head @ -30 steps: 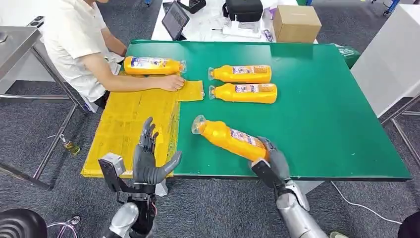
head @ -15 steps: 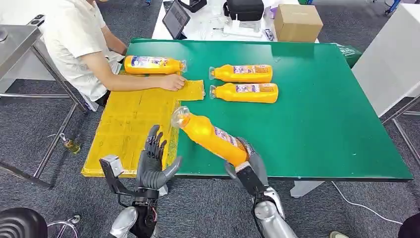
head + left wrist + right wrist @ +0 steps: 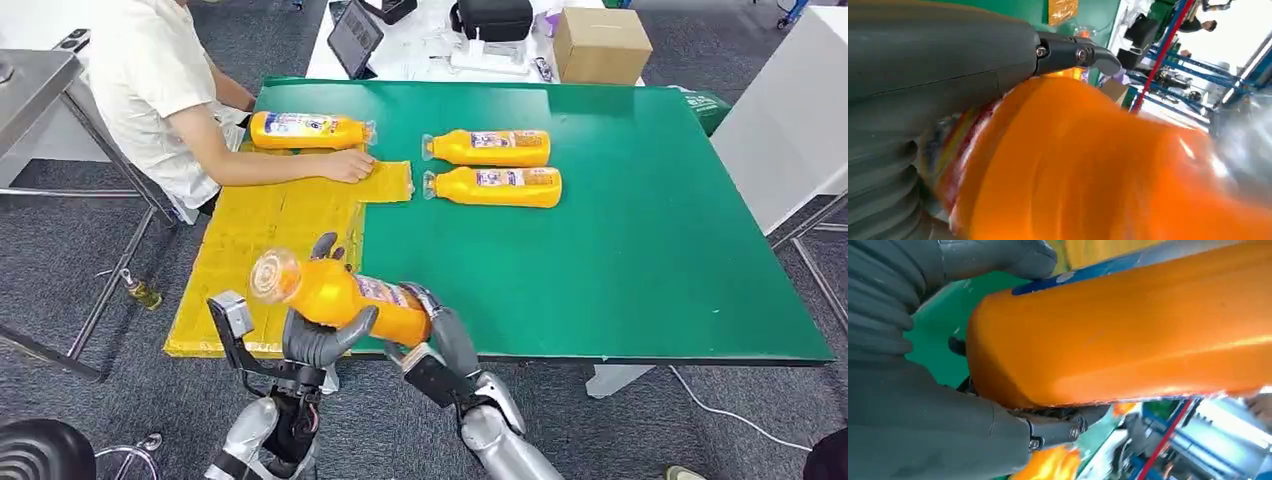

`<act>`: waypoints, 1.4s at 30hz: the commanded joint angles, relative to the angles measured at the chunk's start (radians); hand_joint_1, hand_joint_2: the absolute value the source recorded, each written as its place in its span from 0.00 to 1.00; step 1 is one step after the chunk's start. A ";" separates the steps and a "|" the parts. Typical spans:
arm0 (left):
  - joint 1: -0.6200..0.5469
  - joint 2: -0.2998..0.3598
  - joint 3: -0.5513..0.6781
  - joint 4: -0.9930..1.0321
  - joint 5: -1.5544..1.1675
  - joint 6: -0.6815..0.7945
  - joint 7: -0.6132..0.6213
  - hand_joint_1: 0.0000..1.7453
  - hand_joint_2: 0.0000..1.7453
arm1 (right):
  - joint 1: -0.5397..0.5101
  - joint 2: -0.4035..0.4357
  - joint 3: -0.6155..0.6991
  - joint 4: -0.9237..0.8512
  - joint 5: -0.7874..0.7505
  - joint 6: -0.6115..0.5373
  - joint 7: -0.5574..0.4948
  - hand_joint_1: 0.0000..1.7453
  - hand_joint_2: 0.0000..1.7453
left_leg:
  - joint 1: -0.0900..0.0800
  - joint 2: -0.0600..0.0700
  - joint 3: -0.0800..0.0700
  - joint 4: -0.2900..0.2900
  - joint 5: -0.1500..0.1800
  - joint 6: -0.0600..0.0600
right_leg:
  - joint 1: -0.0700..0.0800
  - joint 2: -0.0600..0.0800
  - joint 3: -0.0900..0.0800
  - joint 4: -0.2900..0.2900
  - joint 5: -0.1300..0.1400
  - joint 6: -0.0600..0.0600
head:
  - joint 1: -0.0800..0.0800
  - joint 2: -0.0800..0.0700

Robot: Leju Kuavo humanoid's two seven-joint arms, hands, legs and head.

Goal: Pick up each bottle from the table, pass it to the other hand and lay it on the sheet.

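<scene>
Currently, an orange bottle (image 3: 340, 296) is held in the air at the near edge of the green table (image 3: 640, 250), its clear cap pointing left over the yellow sheet (image 3: 260, 250). The right hand (image 3: 440, 345) grips the bottle's base; the left hand (image 3: 315, 330) is still open around its middle, thumb across the front. Two more bottles (image 3: 490, 167) lie side by side farther back on the table. Another bottle (image 3: 310, 131) lies at the sheet's far end, near a seated person's hand (image 3: 350, 166).

Bright even light, blurred wrist views
</scene>
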 commanded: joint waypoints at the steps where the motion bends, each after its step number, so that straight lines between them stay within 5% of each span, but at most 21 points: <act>1: -0.046 -0.006 -0.009 0.089 0.044 -0.017 0.023 0.00 1.00 | -0.040 -0.015 0.133 -0.006 -0.005 0.020 0.005 1.00 1.00 | 0.000 0.001 0.005 0.000 -0.002 0.002 | 0.001 0.000 0.005 -0.001 -0.002 -0.003 | 0.000 0.000; 7: -0.055 -0.006 -0.018 0.088 0.067 -0.048 0.017 0.00 1.00 | -0.054 -0.009 0.158 0.020 -0.018 0.026 0.003 1.00 1.00 | 0.000 0.001 0.008 -0.001 -0.003 0.002 | 0.002 -0.002 0.008 -0.001 -0.003 -0.005 | 0.000 0.000; 8: -0.053 -0.003 -0.021 0.076 0.079 -0.073 0.006 1.00 1.00 | -0.057 -0.008 0.163 0.031 -0.029 0.028 0.004 1.00 1.00 | 0.000 0.001 0.005 -0.001 -0.002 0.002 | 0.001 -0.001 0.005 -0.001 -0.002 -0.003 | 0.000 0.000; 10: -0.044 -0.006 -0.013 0.056 0.092 -0.095 -0.009 1.00 1.00 | -0.055 -0.005 0.163 0.048 -0.052 0.049 0.006 0.90 1.00 | 0.000 0.002 0.006 -0.001 -0.003 0.002 | 0.001 0.000 0.006 -0.001 -0.002 -0.004 | 0.000 0.000; 11: -0.037 -0.006 -0.007 0.042 0.099 -0.100 -0.009 1.00 1.00 | -0.054 -0.006 0.164 0.054 -0.062 0.064 0.008 0.18 1.00 | 0.000 0.002 0.007 -0.001 -0.003 0.002 | 0.001 0.000 0.006 -0.001 -0.002 -0.004 | 0.000 0.000; 12: -0.018 -0.008 0.000 0.003 0.090 -0.109 -0.035 1.00 1.00 | -0.042 -0.016 0.173 0.046 -0.081 0.115 0.010 0.00 1.00 | 0.000 0.002 0.007 -0.001 -0.003 0.002 | 0.002 -0.001 0.007 -0.001 -0.002 -0.004 | 0.000 0.000; 13: -0.004 -0.007 -0.002 -0.019 0.097 -0.128 -0.036 1.00 1.00 | -0.031 -0.023 0.173 0.033 -0.095 0.139 0.007 0.00 1.00 | 0.000 0.001 0.003 0.000 -0.002 0.001 | 0.001 0.000 0.003 -0.001 -0.001 -0.002 | 0.000 0.000; 14: 0.012 -0.006 -0.001 -0.043 0.106 -0.146 -0.035 1.00 1.00 | -0.019 -0.031 0.177 0.014 -0.098 0.154 0.005 0.00 0.00 | 0.000 0.002 0.003 0.000 -0.002 0.001 | 0.001 0.000 0.003 -0.001 -0.001 -0.002 | 0.000 0.000; 27: 0.036 -0.005 0.018 -0.075 0.137 -0.186 -0.034 1.00 1.00 | -0.003 -0.053 0.182 -0.038 -0.096 0.172 0.004 0.00 0.00 | 0.000 0.000 0.005 0.000 -0.002 0.002 | 0.001 -0.002 0.005 -0.001 -0.002 -0.004 | 0.000 0.000; 32: 0.033 -0.016 0.064 -0.071 0.238 -0.234 0.008 1.00 1.00 | 0.050 -0.090 0.184 -0.164 -0.129 0.266 -0.028 0.00 0.00 | 0.000 -0.001 0.005 0.000 -0.002 0.002 | 0.001 -0.003 0.005 -0.001 -0.003 -0.003 | 0.000 0.000; 34: 0.033 -0.006 0.086 -0.075 0.219 -0.232 -0.006 1.00 1.00 | 0.077 -0.101 0.153 -0.198 -0.101 0.214 -0.029 0.00 0.00 | 0.001 -0.002 0.004 0.000 -0.002 0.002 | 0.001 -0.004 0.005 -0.001 -0.003 -0.003 | 0.000 0.000; 39: 0.092 0.036 0.208 -0.158 0.001 -0.013 -0.058 1.00 1.00 | 0.224 -0.089 -0.054 -0.395 0.050 -0.341 -0.035 0.00 0.00 | 0.000 -0.001 0.005 -0.001 -0.002 0.001 | 0.001 -0.003 0.005 -0.001 -0.003 -0.003 | 0.000 0.000; 40: 0.101 0.039 0.224 -0.170 -0.006 -0.002 -0.054 1.00 1.00 | 0.252 -0.068 -0.118 -0.476 0.084 -0.374 -0.035 0.00 0.00 | 0.000 -0.001 0.006 -0.001 -0.003 0.002 | 0.001 -0.003 0.007 -0.001 -0.004 -0.004 | 0.000 0.000; 41: 0.107 0.054 0.242 -0.186 -0.090 0.073 -0.071 1.00 1.00 | 0.317 0.043 -0.320 -0.716 0.195 -0.374 -0.035 0.00 0.00 | 0.000 0.001 0.002 0.000 -0.002 0.001 | 0.000 -0.001 0.002 0.000 -0.002 -0.003 | 0.000 0.000; 42: 0.107 0.054 0.242 -0.186 -0.090 0.073 -0.071 1.00 1.00 | 0.317 0.043 -0.320 -0.716 0.195 -0.374 -0.035 0.00 0.00 | -0.001 0.001 0.004 0.000 -0.003 0.001 | 0.000 -0.001 0.003 0.001 -0.003 -0.003 | 0.000 0.000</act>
